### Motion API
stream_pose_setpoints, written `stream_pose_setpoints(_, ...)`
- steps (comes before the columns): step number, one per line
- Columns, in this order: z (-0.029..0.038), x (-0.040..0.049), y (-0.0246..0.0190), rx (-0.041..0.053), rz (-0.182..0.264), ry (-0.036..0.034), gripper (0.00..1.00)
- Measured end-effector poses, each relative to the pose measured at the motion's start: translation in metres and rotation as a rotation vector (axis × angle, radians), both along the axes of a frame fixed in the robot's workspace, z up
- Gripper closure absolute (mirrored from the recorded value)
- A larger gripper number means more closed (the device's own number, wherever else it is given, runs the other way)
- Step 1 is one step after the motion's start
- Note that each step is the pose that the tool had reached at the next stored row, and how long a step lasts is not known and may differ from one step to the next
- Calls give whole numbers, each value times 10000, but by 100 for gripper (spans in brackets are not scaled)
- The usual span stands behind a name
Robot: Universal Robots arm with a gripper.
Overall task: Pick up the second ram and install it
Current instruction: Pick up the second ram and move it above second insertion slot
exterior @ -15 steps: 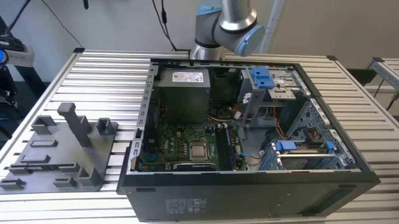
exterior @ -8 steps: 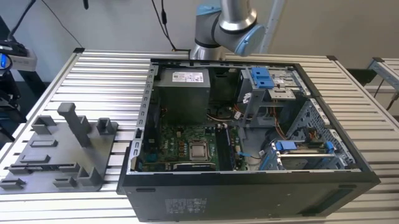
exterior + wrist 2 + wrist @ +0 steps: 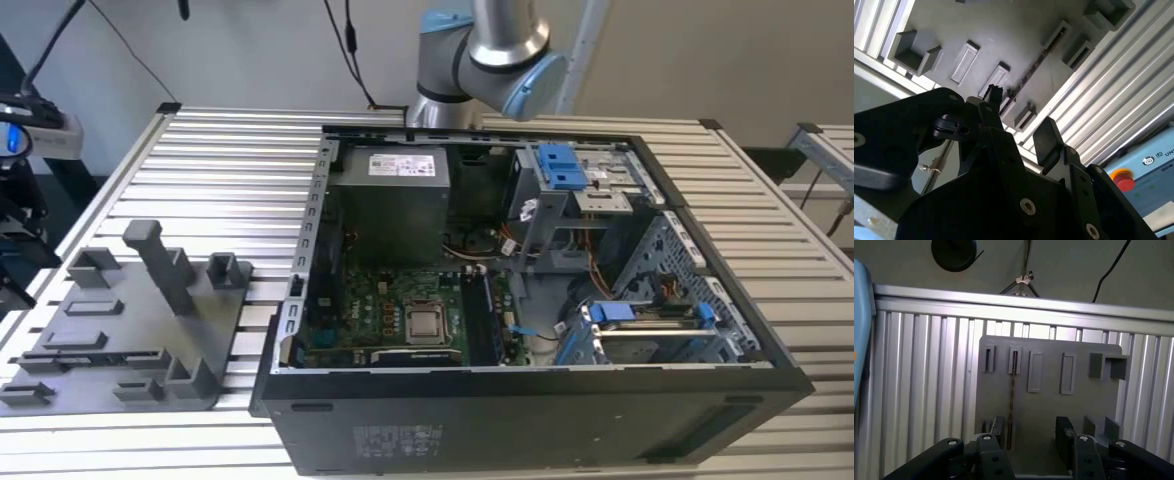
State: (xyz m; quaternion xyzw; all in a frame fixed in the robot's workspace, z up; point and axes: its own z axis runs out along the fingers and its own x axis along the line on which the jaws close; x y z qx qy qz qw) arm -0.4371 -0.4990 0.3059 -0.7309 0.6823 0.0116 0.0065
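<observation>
The second ram (image 3: 1012, 400) stands on its edge in the grey tray (image 3: 1049, 410), so it appears as a thin dark line. It also runs as a thin line across the tray (image 3: 1004, 35) in the second wrist view, ram (image 3: 1030, 69). My gripper (image 3: 1030, 437) hangs above the tray, open, with nothing between its fingers (image 3: 1064, 432). In the first wrist view the ram's near end lies just inside one finger. The second wrist view has the gripper (image 3: 1019, 120) short of the stick. The tray (image 3: 94, 330) lies at the exterior view's left.
An open computer case (image 3: 534, 300) lies on the slatted aluminium table (image 3: 227, 170), with the CPU socket (image 3: 427, 322) and memory slots (image 3: 481, 322) inside it. A grey upright post (image 3: 160, 265) rises from the tray. The arm's base (image 3: 481, 60) stands behind the case.
</observation>
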Motion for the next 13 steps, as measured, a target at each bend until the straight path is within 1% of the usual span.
stream_pose_setpoints(2, -17, 0, 0, -3, 0, -1, 46)
stream_pose_setpoints(9, -109, -14, 0, -5, 0, -1, 46)
stream_pose_setpoints(12, -137, -27, 0, -9, 0, -32, 46)
stream_pose_setpoints(13, -148, -28, 0, -25, 1, -34, 46)
